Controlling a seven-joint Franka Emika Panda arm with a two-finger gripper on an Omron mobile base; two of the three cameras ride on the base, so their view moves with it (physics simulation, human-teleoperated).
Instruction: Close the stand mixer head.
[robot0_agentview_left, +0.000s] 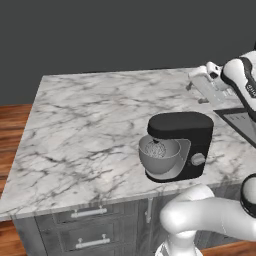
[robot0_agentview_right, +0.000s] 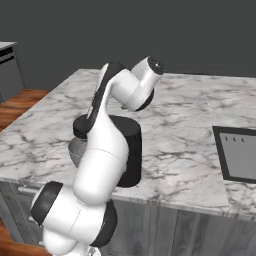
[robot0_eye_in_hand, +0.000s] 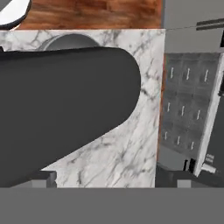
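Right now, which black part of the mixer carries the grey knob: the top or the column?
The base column; the grey knob sits on its side. The stand mixer head above is plain black.

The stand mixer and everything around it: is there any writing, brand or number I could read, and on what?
No text can be read.
Stand mixer head: plain black, no brand or label.
Grey knob: no marks.
White arm: a dark mark, too blurred to read.
Dark panel: rows of small pale ticks, no letters.
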